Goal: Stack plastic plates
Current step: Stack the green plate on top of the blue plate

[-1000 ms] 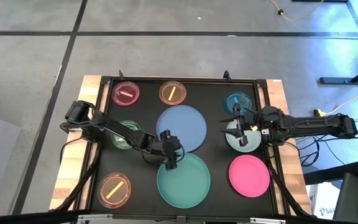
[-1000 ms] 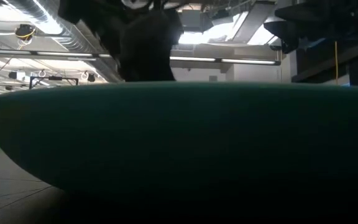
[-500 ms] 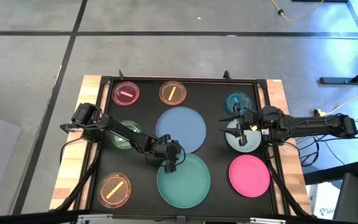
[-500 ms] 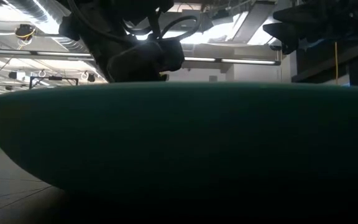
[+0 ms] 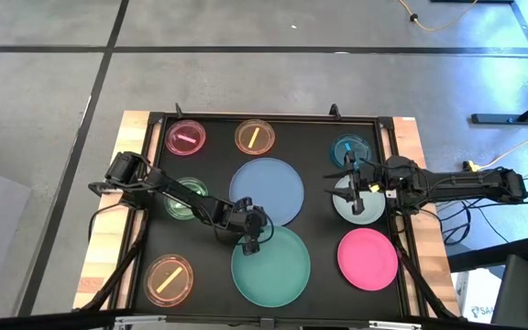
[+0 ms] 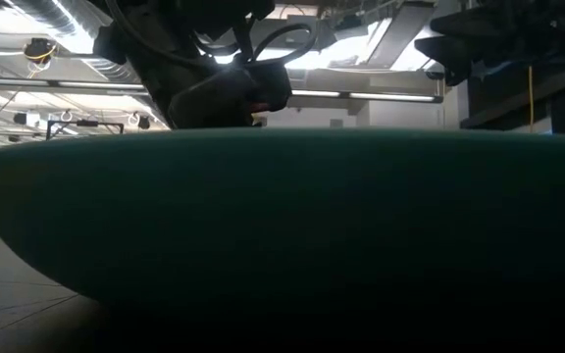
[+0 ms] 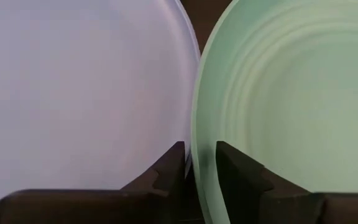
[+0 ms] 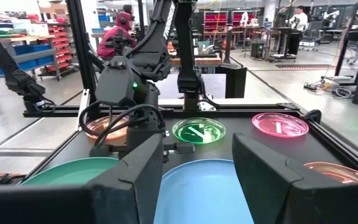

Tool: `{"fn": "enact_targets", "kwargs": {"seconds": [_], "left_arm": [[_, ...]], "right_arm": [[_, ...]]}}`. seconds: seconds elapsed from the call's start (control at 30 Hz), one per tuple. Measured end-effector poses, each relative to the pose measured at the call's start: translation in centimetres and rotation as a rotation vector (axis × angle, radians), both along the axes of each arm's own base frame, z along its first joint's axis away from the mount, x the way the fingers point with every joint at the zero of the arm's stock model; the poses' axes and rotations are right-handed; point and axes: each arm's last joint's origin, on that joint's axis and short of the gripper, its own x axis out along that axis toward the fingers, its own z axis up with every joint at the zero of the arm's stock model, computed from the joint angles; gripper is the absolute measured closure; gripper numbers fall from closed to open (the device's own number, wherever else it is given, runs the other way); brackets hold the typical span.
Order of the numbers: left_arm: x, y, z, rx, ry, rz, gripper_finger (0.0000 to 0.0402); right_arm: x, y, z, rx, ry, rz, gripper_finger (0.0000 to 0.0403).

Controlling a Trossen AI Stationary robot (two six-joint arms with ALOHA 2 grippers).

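Note:
The large teal plate (image 5: 270, 268) lies flat on the black mat at the near middle and fills the low view (image 6: 282, 216). Just beyond it lies the large light-blue plate (image 5: 269, 188). My left gripper (image 5: 250, 238) is shut on the teal plate's rim. My right gripper (image 5: 357, 203) stands open over the white plate (image 5: 342, 203) at the right. The hot-pink plate (image 5: 368, 258) lies near right. The small pink (image 5: 185, 138), orange (image 5: 255, 137), cyan (image 5: 351, 149), green (image 5: 181, 202) and second orange (image 5: 170, 280) plates lie around them. My left gripper pinches the teal plate's rim (image 7: 201, 155) on the side next to the light-blue plate. One finger (image 7: 232, 171) stands inside the plate and the other (image 7: 169, 171) outside it. The fingers come from above, pointing down. The plate lies flat on the mat.
A raised black frame (image 5: 264, 117) borders the mat, with wooden table edges (image 5: 108, 229) outside it. The light-blue plate's edge (image 7: 188, 93) lies right beside the pinched rim. People and racks show in the room beyond the table in the right wrist view.
My left gripper has moved a little toward the table's near edge and come down from over the light-blue plate's near side onto the teal plate's far rim. The plates have stayed in place.

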Motion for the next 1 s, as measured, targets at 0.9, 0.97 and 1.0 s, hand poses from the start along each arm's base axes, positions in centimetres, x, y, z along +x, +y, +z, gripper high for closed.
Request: {"fn": "enact_targets", "kwargs": {"seconds": [0.9,0.97,1.0], "left_arm": [[0.5,-0.4,1.1,-0.055,0.046,-0.046,0.0318],[0.5,-0.4,1.1,-0.059,0.045,-0.05,0.0322],[0.5,-0.4,1.1,-0.06,0.045,-0.051,0.0327]], "right_arm": [[0.0,-0.1,-0.1,0.0,0.007,-0.023,0.0215],[0.0,-0.1,-0.1,0.0,0.007,-0.023,0.0215],[0.0,-0.1,-0.1,0.0,0.007,-0.023,0.0215]]}}
